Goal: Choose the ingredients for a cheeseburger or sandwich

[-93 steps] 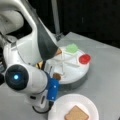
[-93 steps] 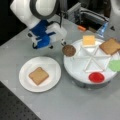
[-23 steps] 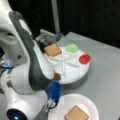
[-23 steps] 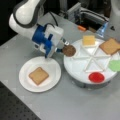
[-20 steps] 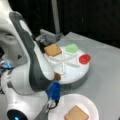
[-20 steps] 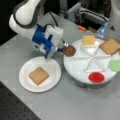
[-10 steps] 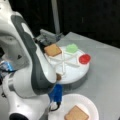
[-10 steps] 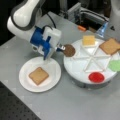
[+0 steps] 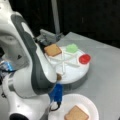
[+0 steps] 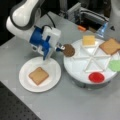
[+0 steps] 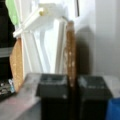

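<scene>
The dark brown round patty (image 10: 68, 50) lies roughly flat between the two dark fingers (image 11: 52, 86) of the tool (image 11: 71, 85), which is closed on it; in the wrist view the patty (image 11: 70, 50) appears as a thin speckled brown strip rising from the narrow gap between the fingers. In a front view the tool (image 10: 60, 47) holds the patty at the near rim of the white sectioned round tray (image 10: 82, 67), over the tray's edge.

Beyond the tool, in the tray's compartments, lie the yellow cheese square (image 10: 88, 40), a brown toast square (image 10: 110, 46), the green leaf (image 10: 115, 65) and the red disc (image 10: 96, 77). In a front view the same toast (image 9: 52, 50), leaf (image 9: 72, 48) and disc (image 9: 84, 58) show on the tray (image 9: 75, 72), while the patty (image 9: 59, 77) only peeks out past the arm. In the wrist view the toast (image 11: 16, 62) and leaf (image 11: 11, 11) sit to the tool's left, behind the tray's white dividers (image 11: 32, 20).

On the tool's other side, away from the tray, a white paper plate (image 10: 53, 75) rests on the grey tabletop (image 10: 75, 105), carrying a second brown toast square (image 10: 38, 75) alone; it also shows in a front view (image 9: 76, 115) on the plate (image 9: 87, 102). The blue-and-white wrist block (image 10: 45, 41) hangs above the plate's far edge.
</scene>
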Robot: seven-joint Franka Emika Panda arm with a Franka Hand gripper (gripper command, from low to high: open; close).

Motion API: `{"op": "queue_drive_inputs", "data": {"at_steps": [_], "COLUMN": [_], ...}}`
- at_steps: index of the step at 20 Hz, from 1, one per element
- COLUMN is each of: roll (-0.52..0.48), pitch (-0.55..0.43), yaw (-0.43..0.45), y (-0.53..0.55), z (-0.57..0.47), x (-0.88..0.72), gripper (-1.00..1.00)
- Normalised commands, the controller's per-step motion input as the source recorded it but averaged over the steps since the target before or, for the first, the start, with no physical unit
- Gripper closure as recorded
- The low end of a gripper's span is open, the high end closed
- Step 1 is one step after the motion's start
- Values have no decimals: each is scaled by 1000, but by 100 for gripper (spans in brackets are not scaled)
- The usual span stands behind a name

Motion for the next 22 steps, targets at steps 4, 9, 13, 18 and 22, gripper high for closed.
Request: {"op": "queue_drive_inputs", "data": {"at_steps": [4,9,13,18,22], "roll": [221,184,123,50,39], "pitch": [193,205,175,161,136], "yaw": [113,119,105,87,42], "y": [-241,-267,-284,-282,-251], "z": [150,170,136,100,60], "x": [328,319,376,521,654], "gripper": [100,100,100,100,100]}}
